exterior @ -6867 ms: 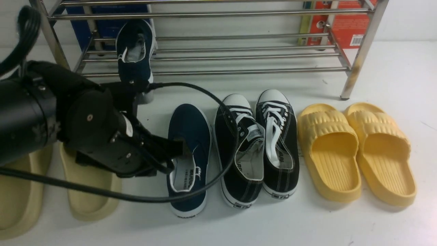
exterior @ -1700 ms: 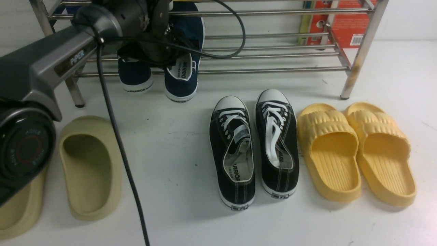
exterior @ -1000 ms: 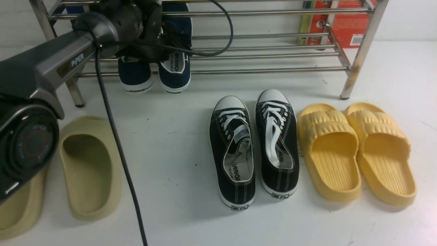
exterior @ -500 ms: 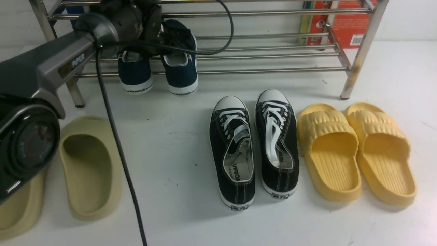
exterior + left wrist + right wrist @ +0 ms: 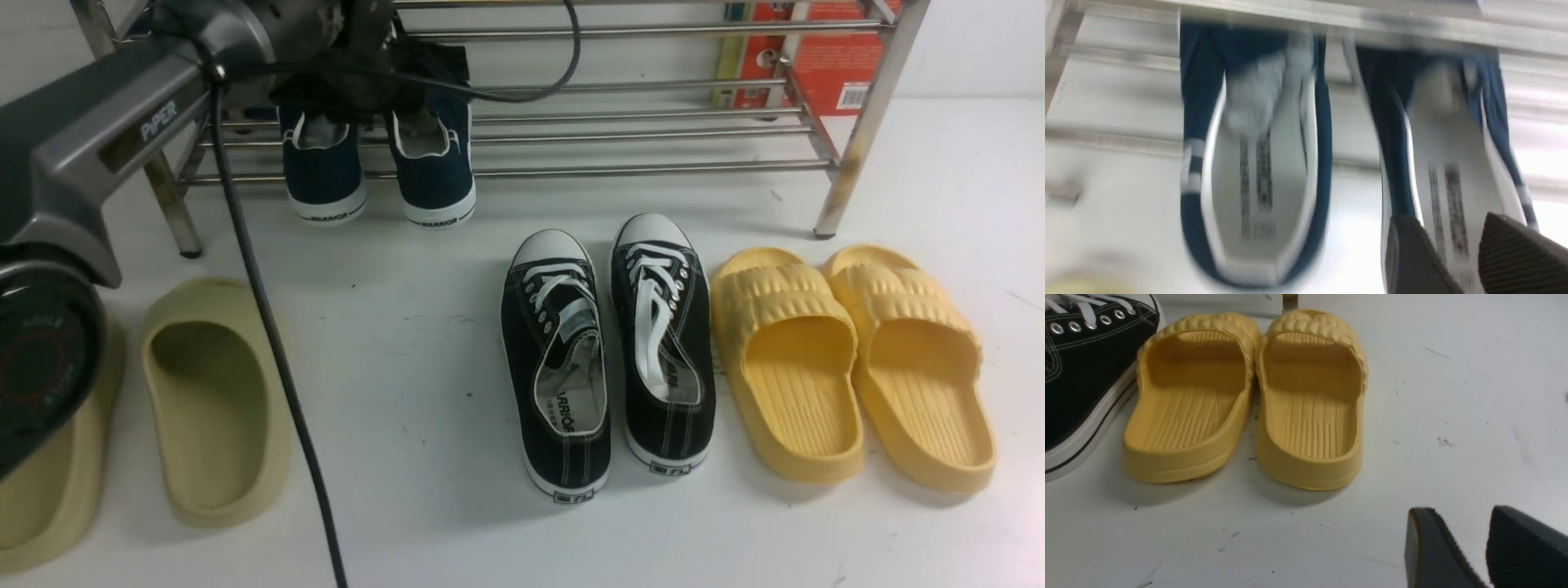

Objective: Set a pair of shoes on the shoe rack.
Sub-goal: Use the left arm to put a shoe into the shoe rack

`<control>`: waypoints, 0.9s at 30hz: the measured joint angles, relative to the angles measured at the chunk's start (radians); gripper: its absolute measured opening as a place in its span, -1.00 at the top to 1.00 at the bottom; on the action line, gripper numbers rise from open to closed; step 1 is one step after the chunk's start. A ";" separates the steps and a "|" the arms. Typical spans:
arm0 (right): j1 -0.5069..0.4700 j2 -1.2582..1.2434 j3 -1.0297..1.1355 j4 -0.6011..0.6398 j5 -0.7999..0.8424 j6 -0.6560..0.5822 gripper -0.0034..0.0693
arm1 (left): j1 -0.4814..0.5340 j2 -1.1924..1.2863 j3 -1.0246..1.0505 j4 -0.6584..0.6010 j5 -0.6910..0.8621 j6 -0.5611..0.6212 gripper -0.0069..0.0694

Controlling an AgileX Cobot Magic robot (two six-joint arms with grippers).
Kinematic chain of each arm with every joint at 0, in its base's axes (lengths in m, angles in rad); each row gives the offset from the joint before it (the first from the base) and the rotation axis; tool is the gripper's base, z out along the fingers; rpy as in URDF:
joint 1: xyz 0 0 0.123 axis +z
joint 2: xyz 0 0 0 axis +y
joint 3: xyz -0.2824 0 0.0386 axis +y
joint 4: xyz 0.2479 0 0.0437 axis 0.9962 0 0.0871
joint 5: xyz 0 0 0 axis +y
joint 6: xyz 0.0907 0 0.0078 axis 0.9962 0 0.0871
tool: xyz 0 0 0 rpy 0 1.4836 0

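Note:
Two navy slip-on shoes stand side by side on the lower shelf of the steel shoe rack [image 5: 653, 169], heels over its front tube: the left shoe [image 5: 322, 175] and the right shoe [image 5: 433, 171]. My left gripper [image 5: 408, 82] hovers just above the right shoe. In the blurred left wrist view the gripper [image 5: 1453, 241] is open, with the right shoe's white insole [image 5: 1445, 155] showing between its fingers and the left shoe [image 5: 1257, 163] beside it. My right gripper [image 5: 1457, 539] is open and empty over the white table and is out of the front view.
Black lace-up sneakers [image 5: 604, 351] and yellow slides [image 5: 849, 359] stand in front of the rack. Beige slides [image 5: 216, 400] lie at the near left. The left arm's cable [image 5: 269, 327] hangs over the table. A red box [image 5: 833, 57] stands behind the rack.
My left gripper carried the second navy shoe to the rack, set it beside the first and let go. The shoe now rests level and the gripper has lifted slightly.

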 joint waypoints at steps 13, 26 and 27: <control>0.000 0.000 0.000 0.000 0.000 0.000 0.23 | -0.099 -0.236 0.167 -0.101 0.217 0.128 0.62; 0.000 0.000 0.000 0.000 0.000 0.000 0.23 | -0.102 -0.119 0.384 -0.213 -0.122 0.202 0.85; 0.000 0.000 0.000 0.000 0.000 0.000 0.23 | -0.098 -0.096 0.367 -0.203 -0.135 0.195 0.85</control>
